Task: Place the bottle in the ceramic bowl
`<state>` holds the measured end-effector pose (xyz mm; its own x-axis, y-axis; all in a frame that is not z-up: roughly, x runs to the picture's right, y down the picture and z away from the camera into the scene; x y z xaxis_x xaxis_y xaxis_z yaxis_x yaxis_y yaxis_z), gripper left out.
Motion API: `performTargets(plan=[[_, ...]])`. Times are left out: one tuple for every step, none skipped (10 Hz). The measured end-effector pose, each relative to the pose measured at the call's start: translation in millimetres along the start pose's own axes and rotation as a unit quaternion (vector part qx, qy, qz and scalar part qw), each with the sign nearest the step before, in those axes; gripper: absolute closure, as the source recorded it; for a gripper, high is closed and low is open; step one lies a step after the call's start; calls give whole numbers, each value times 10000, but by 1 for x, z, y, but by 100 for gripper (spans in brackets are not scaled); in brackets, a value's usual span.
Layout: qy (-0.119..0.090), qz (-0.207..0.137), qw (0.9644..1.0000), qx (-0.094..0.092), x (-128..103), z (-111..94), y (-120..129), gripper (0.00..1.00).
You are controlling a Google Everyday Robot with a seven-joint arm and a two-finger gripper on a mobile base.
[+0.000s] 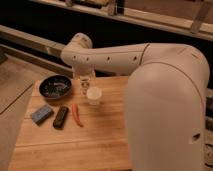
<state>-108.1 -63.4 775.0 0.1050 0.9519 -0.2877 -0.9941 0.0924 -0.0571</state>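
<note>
Wooden table (110,142) holds upright bottle (93,95) (axis vertical), gripper (84,84) just behind.

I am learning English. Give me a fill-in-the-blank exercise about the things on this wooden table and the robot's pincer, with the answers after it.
1. In the camera's view, the bottle stands to the ____ of the ceramic bowl.
2. The chili pepper beside the black block is ____ in colour.
3. The pincer hangs over the wooden table, closest to the ____.

Missing words: right; red; bottle.
</note>
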Motion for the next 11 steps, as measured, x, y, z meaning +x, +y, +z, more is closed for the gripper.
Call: performTargets(plan=[[40, -7, 10000, 44, 1, 3, -5, 35], [80, -8, 9999, 87, 2, 5, -11, 35], [126, -13, 9998, 130, 4, 9, -16, 35], [156, -19, 9998, 151, 3, 11, -19, 35], [198, -32, 9996, 178, 2, 14, -23, 35], [248, -44, 9995, 214, -2, 18, -27, 35], [272, -44, 9993, 237, -5, 20, -30, 35], [292, -45, 9992, 263, -9, 21, -33, 35], [300, -50, 9991, 279, -13, 22, -35, 35], [300, -65, 9991, 276, -19, 22, -35, 35], [285, -72, 9993, 250, -23, 20, -32, 35]])
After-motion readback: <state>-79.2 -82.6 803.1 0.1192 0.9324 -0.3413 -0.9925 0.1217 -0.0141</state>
